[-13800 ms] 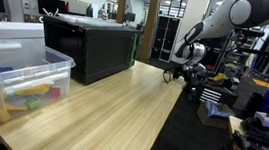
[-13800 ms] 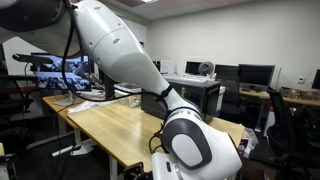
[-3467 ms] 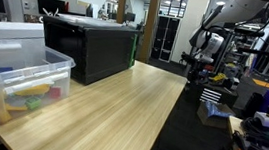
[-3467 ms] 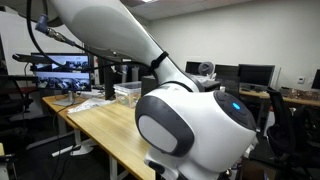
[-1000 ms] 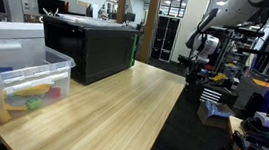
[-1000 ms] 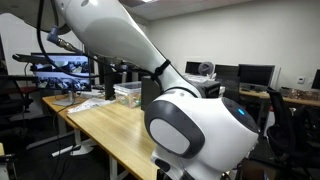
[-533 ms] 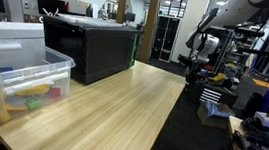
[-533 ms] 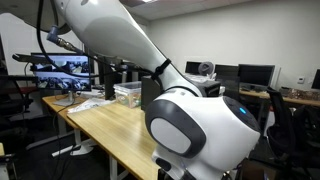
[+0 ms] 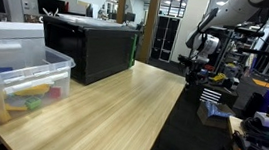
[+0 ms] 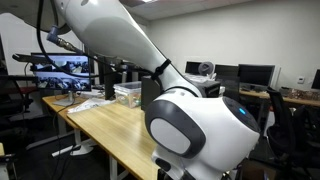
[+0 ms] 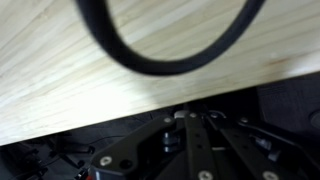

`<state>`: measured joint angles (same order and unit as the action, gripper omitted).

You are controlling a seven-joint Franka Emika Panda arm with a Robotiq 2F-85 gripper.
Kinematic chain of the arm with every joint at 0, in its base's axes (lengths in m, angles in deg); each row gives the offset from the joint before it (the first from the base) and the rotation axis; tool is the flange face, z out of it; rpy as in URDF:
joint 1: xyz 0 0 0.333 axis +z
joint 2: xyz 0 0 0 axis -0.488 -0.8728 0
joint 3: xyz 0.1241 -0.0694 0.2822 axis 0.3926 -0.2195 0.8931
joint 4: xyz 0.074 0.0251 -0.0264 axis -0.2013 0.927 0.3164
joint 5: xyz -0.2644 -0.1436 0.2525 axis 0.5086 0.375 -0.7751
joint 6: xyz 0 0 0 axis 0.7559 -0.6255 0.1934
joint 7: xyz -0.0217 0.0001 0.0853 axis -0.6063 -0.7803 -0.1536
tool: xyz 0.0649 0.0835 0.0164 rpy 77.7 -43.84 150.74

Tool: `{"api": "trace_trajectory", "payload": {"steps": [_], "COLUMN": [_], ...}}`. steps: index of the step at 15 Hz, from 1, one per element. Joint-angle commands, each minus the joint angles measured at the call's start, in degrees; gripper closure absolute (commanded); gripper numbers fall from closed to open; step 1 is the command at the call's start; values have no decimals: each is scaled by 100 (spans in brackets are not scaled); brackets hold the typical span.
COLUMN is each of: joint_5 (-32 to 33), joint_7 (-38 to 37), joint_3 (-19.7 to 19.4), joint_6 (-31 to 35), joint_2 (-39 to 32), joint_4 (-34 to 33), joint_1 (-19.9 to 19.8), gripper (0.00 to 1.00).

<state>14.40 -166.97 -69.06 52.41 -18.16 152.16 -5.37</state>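
My gripper [image 9: 198,63] hangs at the end of the white arm, above and just beyond the far right corner of the light wooden table [image 9: 121,104]. In the wrist view its dark fingers [image 11: 183,120] lie pressed together at the bottom, shut with nothing visible between them. Above them runs the table's edge [image 11: 60,75], and a black cable loop [image 11: 160,58] hangs in front of the camera. In an exterior view the arm's big white body [image 10: 190,125] fills the foreground and hides the gripper.
A clear plastic bin [image 9: 19,73] with colourful items sits at the near left of the table, and a black box [image 9: 87,45] stands behind it. A small clear container [image 10: 127,93] rests on the table. Shelves and equipment [image 9: 259,88] crowd the right side.
Nothing has visibly moved over the last second. Much earlier the gripper was at about the same height, close to the table's far corner; it has since shifted a little sideways and is still near that corner.
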Motion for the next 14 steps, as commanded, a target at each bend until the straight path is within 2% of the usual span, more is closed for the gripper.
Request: {"api": "trace_trajectory", "payload": {"steps": [1, 14], "joint_5": [4, -148], "joint_7": [-45, -89], "joint_3": [133, 191], "joint_6": [79, 41], "joint_2": [127, 139], "joint_4": [194, 197], "joint_1": [-11, -64], "gripper": [99, 99]}}
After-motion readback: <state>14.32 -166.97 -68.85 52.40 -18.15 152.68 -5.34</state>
